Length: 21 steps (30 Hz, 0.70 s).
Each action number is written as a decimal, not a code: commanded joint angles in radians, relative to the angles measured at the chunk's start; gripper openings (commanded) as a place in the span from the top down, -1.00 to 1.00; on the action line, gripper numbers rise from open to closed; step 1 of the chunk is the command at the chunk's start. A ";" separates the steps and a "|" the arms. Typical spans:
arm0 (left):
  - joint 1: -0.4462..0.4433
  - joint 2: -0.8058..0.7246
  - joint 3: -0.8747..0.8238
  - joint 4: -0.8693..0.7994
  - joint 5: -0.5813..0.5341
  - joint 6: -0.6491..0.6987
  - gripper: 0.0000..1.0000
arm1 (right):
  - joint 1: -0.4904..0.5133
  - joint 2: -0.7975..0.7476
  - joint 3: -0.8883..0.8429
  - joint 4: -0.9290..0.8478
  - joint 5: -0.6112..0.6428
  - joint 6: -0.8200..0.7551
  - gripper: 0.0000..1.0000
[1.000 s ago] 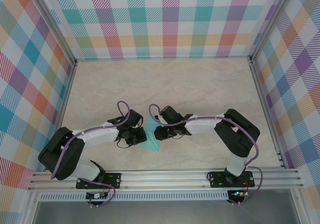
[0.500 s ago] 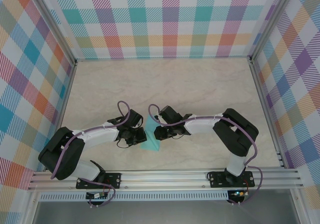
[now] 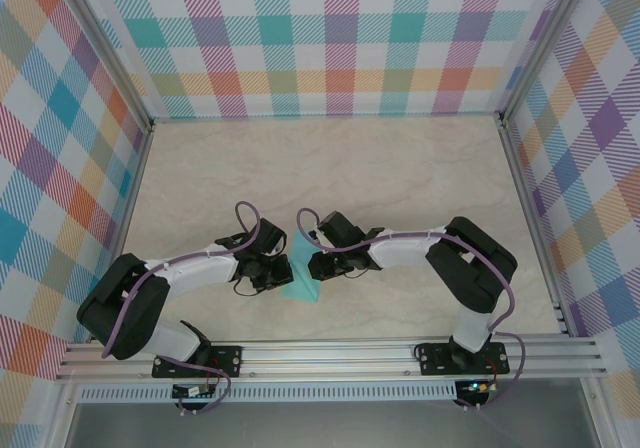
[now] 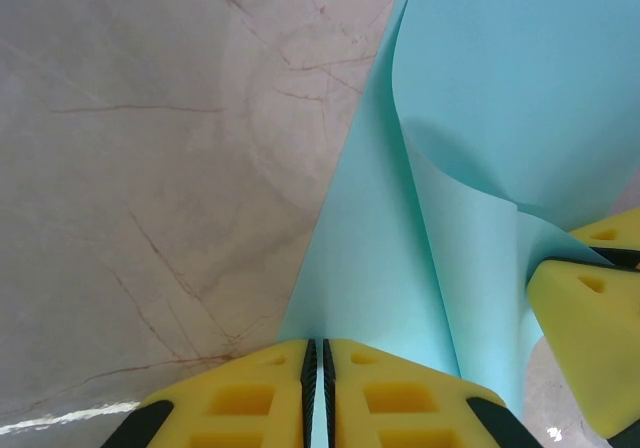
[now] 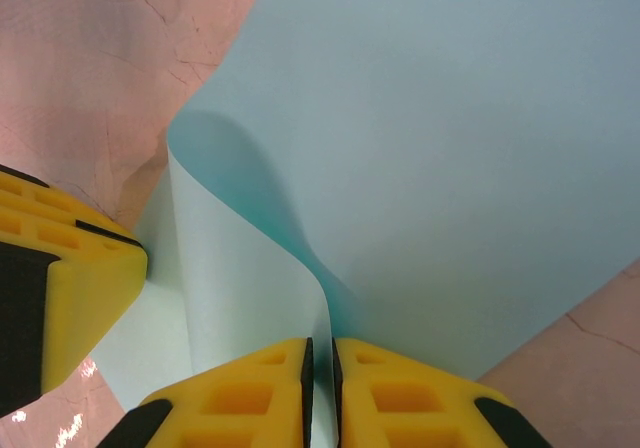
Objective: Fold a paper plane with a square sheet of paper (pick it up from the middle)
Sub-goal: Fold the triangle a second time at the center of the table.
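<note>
Clamping end effectors (image 4: 316,353) (image 5: 320,353) cover paper (image 3: 300,286) edges.

The paper (image 3: 300,286) at lower centre is plain turquoise. The table (image 3: 400,168) is cream with faint brown veins. The walls (image 3: 340,38) carry a pastel check of teal, orange and purple. The fingers (image 4: 240,398) are yellow.

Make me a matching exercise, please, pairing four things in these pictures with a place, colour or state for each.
Things:
1. left gripper
2. right gripper
3. square sheet of paper
4. table

Descriptions:
A. beige, marbled
B. shut on the sheet's right edge, seen from the top view
C. turquoise, curled upward
D. shut on the sheet's left edge, seen from the top view

Pairs: 1-D, 2-B, 3-C, 4-A
</note>
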 commanded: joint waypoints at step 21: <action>-0.005 0.023 0.008 -0.032 -0.024 0.014 0.73 | 0.003 0.004 0.057 -0.071 0.016 -0.037 0.69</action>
